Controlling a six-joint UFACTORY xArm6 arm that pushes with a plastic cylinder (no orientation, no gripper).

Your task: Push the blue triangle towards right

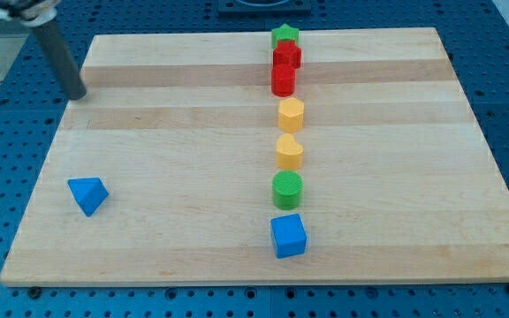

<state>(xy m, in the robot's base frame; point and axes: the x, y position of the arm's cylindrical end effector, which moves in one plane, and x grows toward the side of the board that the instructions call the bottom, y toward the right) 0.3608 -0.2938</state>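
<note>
My tip [79, 94] at worktop's [193, 238] top-left edge; plain rod, no gripper, nothing to spread or pinch. Blue triangle [87, 194] lower left, well below tip, apart. Column right of centre, top to bottom: green star [284, 35], two red blocks [284, 67], two yellow blocks [290, 132], green cylinder [287, 189], blue cube [288, 235].

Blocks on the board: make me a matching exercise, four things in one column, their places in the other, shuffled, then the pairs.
Things:
1. blue triangle
2. green star
3. blue cube
4. my tip

Places:
A. bottom end of the middle column of blocks
B. near the board's upper left edge
C. alone at the view's lower left
D. top end of the middle column of blocks

Pairs: 1-C, 2-D, 3-A, 4-B
</note>
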